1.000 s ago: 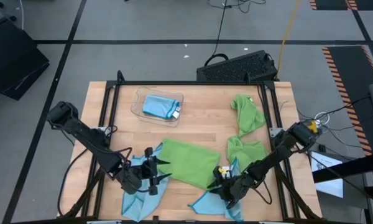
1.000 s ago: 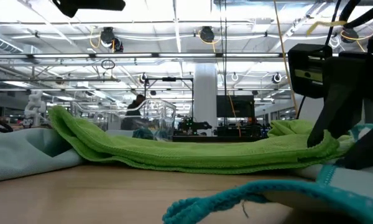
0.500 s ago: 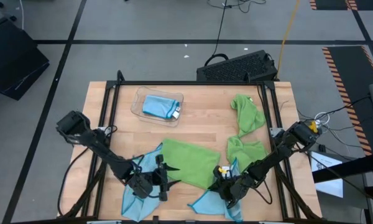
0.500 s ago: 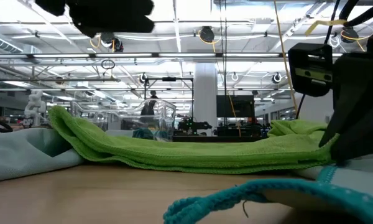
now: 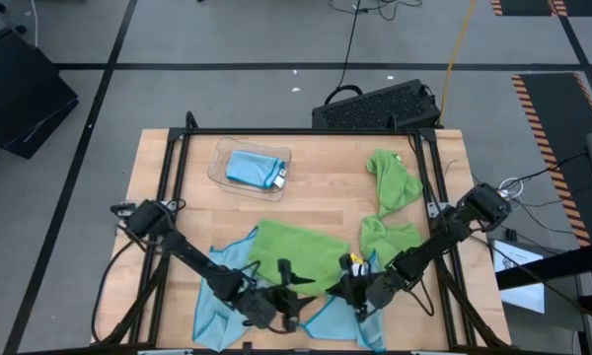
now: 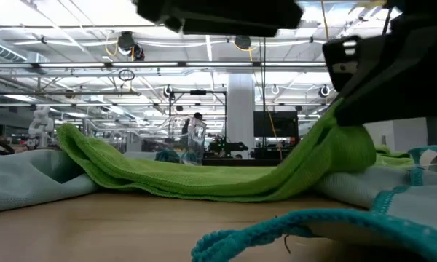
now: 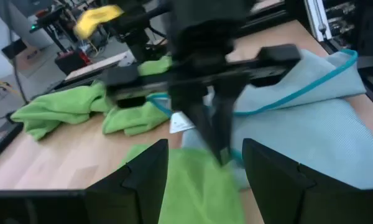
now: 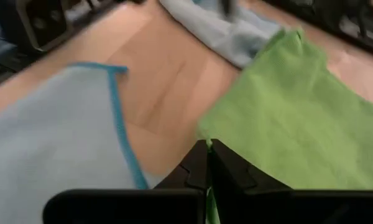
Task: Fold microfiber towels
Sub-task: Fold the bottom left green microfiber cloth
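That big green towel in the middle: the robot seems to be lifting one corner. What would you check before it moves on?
1. Right gripper shut on the green towel corner: ok; the low view shows that corner raised.
2. Left gripper open near the towel's near edge, holding nothing: ok.
3. Left gripper lined up with the other corner: cannot tell.
4. Rest of the towel lying on the table: ok.
5. Light blue towel beneath not caught in the grip: cannot tell.
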